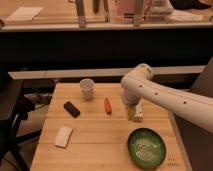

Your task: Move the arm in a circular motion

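the arm (165, 97): white, rigid, heavy-looking, reaching in from the right over the desk (95, 145). gripper (134, 113) hangs just right of the carrot (107, 105), near the green bowl (133, 150); open or closed, cannot tell. nothing to grasp, 1 free sweep.

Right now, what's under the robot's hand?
Only bare wooden table shows under the gripper, which hangs right of the carrot, beyond the green bowl. The patch its tip covers is hidden.

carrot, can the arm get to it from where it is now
Probably yes: the arm has its hand well above the table, close beside the carrot, and nothing stands between them.
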Controlling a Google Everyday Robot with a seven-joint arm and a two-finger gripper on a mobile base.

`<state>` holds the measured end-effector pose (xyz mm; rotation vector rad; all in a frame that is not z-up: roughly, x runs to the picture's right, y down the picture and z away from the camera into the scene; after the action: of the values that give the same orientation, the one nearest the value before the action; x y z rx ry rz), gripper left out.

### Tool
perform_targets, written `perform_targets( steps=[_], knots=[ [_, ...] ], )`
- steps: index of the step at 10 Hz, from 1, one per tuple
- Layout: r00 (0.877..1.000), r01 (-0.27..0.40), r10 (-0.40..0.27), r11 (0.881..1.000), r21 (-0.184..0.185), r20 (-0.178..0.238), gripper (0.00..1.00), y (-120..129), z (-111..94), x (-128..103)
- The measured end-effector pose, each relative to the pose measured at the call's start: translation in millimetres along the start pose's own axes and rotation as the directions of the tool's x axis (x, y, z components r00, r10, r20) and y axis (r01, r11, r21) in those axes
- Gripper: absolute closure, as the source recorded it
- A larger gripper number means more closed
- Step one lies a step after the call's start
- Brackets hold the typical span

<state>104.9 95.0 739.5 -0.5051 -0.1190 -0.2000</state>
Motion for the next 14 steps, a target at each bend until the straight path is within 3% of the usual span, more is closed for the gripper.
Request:
perform_targets(
  steps=[14],
  knots=[
    [1.000,-0.016,0.016,1.000,0.003,0.017,0.20,-1,5,18]
  ],
)
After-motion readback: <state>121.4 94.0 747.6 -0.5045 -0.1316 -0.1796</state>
